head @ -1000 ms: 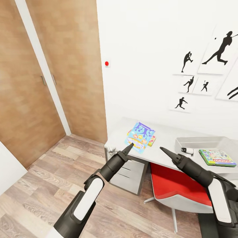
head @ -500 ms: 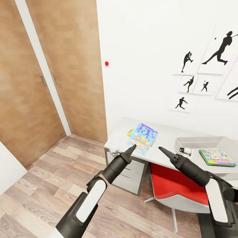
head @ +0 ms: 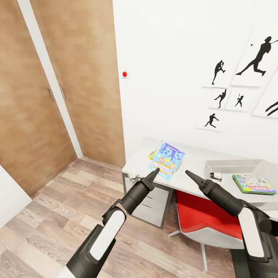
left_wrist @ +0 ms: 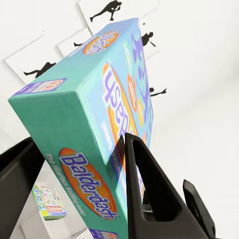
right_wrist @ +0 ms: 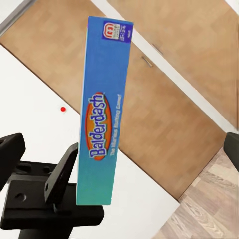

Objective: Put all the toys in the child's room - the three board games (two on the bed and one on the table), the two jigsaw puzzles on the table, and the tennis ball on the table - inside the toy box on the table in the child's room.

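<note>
Black and tapering, your two arms are reaching forward in the head view, over the wood-plank floor [head: 50, 208]; your left gripper [head: 154, 172] is holding the light-blue Balderdash board game [head: 166, 160] by its near edge, the jaws clamped on the box, as the left wrist view is showing with one finger [left_wrist: 144, 189] pressed on the printed face [left_wrist: 99, 134] and the other on its far side; the box is tilting up off the tabletop [head: 193, 158] near the left end, above the white drawers [head: 152, 202]. Your right gripper [head: 189, 174] is hovering just beside it to the right, apart from the box; from the head view you cannot tell whether its jaws are together or parted; in the right wrist view its fingers are sitting wide at the frame edges with nothing between them, the box's slim blue edge [right_wrist: 102, 114] standing ahead, gripped by the left gripper [right_wrist: 62, 174]. Under the right arm a red chair [head: 208, 220] is tucked at the tabletop. Farther along to the right, the green-edged Monopoly box [head: 253, 183] is lying flat inside the pale grey toy box [head: 239, 166]; a yellow-red corner of another game [head: 152, 155] is peeking out behind the Balderdash box. Beyond, black sports silhouettes [head: 255, 58] are hanging on the white wall, and brown doors [head: 42, 96] are standing at the left.
</note>
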Available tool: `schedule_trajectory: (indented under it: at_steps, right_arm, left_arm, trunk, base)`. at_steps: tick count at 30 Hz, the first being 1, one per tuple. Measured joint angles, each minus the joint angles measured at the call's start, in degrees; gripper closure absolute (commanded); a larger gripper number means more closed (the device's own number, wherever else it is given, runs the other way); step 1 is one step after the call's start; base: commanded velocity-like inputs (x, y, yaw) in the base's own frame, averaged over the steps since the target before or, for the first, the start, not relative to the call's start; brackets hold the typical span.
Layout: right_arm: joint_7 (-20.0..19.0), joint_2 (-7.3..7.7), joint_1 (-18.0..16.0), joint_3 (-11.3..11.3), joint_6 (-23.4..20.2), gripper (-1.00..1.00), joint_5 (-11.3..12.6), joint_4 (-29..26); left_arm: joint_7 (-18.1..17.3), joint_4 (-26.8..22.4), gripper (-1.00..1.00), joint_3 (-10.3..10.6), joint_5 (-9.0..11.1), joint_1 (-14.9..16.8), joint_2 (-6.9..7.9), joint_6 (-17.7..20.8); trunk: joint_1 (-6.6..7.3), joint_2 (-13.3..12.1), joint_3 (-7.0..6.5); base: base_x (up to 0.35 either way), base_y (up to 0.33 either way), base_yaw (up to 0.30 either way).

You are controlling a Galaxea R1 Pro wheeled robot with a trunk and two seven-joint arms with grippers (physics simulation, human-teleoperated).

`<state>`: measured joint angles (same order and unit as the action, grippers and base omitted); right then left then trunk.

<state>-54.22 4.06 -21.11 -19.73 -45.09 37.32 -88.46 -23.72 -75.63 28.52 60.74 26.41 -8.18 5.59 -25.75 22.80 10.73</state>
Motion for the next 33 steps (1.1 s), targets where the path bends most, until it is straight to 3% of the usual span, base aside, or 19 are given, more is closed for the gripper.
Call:
schedule_trajectory:
  at_steps: [14, 24, 33]
  right_arm:
    - [1.34, -0.14, -0.28, 0.2, 4.42, -1.0, 0.0, 1.59]
    - [1.43, -2.35, -0.25, 0.3, 5.55, -1.0, -0.38, 1.68]
    - [1.49, -2.79, -0.21, 0.42, 6.81, -1.0, -0.4, 1.67]
  left_arm:
    - [0.24, -0.03, 1.0, 1.39, -0.08, 0.0, -0.48, -0.54]
    - [0.27, -0.03, 1.0, 1.64, -0.15, 0.0, -0.66, -0.57]
    - [0.7, -0.03, 1.0, 1.66, -0.16, 0.02, -0.68, -0.57]
  trunk:
    - [0.0, 0.0, 0.0]
    - [0.0, 0.0, 0.0]
    - [0.0, 0.0, 0.0]
  base:
    - [0.0, 0.0, 0.0]
    - [0.0, 0.0, 0.0]
    - [0.0, 0.0, 0.0]
